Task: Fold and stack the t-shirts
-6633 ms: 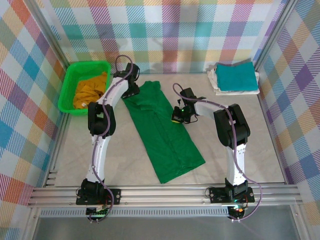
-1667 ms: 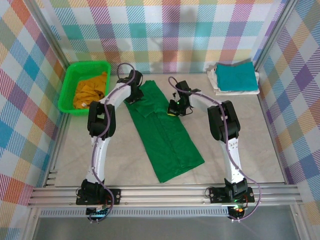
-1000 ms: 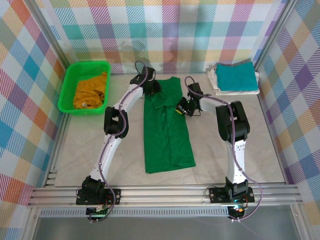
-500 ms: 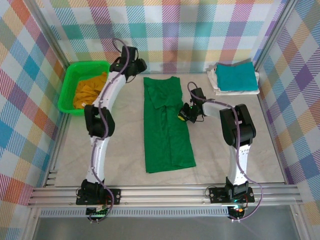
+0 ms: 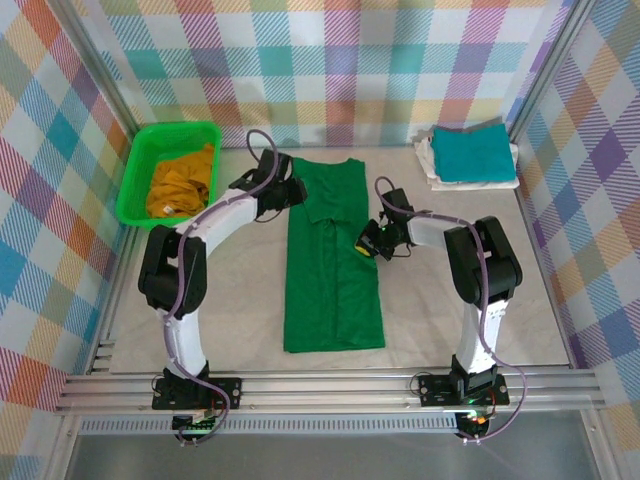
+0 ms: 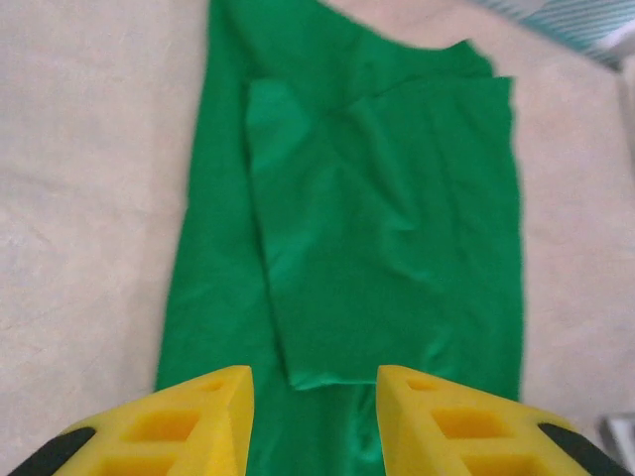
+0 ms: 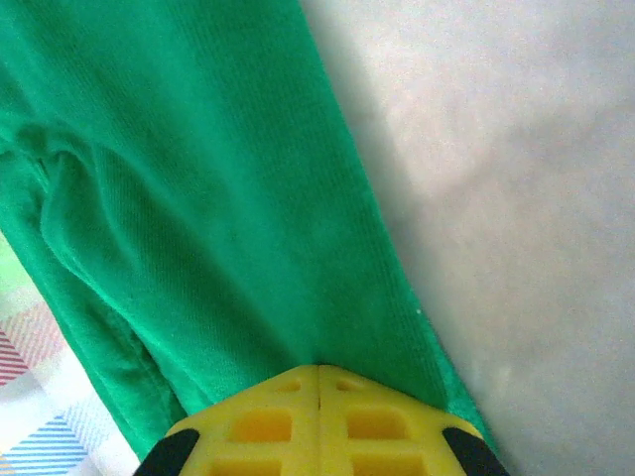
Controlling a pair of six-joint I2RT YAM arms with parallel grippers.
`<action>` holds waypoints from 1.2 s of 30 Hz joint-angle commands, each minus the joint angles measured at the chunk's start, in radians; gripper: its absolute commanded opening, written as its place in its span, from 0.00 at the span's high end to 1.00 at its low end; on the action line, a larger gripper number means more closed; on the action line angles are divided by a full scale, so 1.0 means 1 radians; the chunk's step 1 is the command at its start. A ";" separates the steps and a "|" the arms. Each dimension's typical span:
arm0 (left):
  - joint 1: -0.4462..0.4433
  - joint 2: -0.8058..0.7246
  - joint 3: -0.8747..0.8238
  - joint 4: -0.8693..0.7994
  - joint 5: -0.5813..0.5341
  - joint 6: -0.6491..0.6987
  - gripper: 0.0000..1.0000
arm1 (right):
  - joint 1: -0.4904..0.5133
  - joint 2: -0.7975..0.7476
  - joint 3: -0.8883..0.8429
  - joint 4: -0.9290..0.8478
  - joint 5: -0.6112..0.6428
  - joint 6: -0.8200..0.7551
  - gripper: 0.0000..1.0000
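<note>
Top: bright, even, diffuse overhead light; sharp thru-out; colours saturated.
Top edges: uprights (image 5: pixel 95 90) splay outward, wide-angle look.
Shadows: soft, faint, hugging arms (image 5: pixel 215 215) on table (image 5: pixel 240 290).
L wrist: softer, slight blur overall; shirt (image 6: pixel 377 258) folds legible; L fingers (image 6: pixel 198 416) at btm out of focus.
R wrist: v. close; shirt weave crisp mid-frame; soft grey shadow on table beside shirt edge; R fingers (image 7: pixel 258 421) blurred.

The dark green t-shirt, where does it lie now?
In the top view the dark green t-shirt lies lengthwise mid-table, between the open left gripper and the right gripper, shut on its right edge.
</note>
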 commanded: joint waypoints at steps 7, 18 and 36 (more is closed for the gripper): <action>-0.016 0.183 0.153 -0.009 0.006 -0.008 0.75 | 0.012 0.005 0.286 -0.235 0.132 -0.199 0.88; -0.042 0.380 0.390 -0.237 -0.111 -0.003 1.00 | 0.012 0.249 0.568 -0.352 0.257 -0.278 1.00; 0.011 0.806 0.924 -0.341 -0.022 -0.109 1.00 | -0.037 0.613 0.984 -0.409 0.240 -0.172 1.00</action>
